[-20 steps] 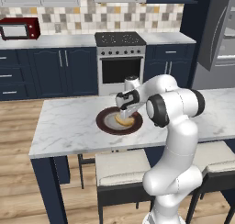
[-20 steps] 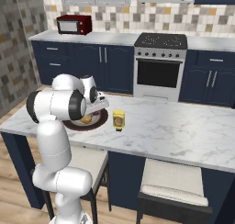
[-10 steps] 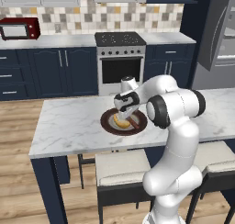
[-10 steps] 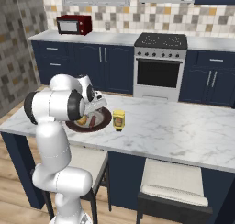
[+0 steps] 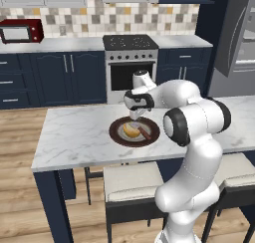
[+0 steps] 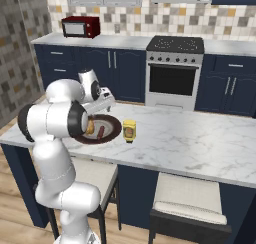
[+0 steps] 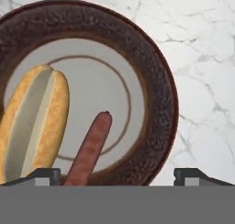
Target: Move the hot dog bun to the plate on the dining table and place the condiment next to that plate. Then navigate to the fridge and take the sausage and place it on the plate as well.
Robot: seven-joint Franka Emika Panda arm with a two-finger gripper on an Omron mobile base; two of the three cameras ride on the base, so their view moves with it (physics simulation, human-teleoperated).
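1. In the left base view, one plate [image 5: 118,135] sat at the centre of the frame on the marble counter [image 5: 74,137]. It carried one hot dog bun [image 5: 130,131] and one sausage [image 5: 144,133], side by side. The end effector [image 5: 135,116] hung just above the plate. One red microwave [image 5: 19,31] stood at upper left and one stove [image 5: 130,44] at upper centre. Part of the grey fridge [image 5: 238,33] showed at upper right.

2. In the right base view, the plate [image 6: 111,130] lay left of centre, partly behind the arm. One yellow condiment [image 6: 129,131] stood just beside its right rim. Two stools [image 6: 186,204] were tucked under the counter [image 6: 200,143].

3. In the hand view, the two fingertips [image 7: 42,176] stood wide apart at the bottom edge, open and holding nothing. One bun [image 7: 34,120] lay at left and one sausage [image 7: 90,149] next to it, both inside the plate [image 7: 158,94].
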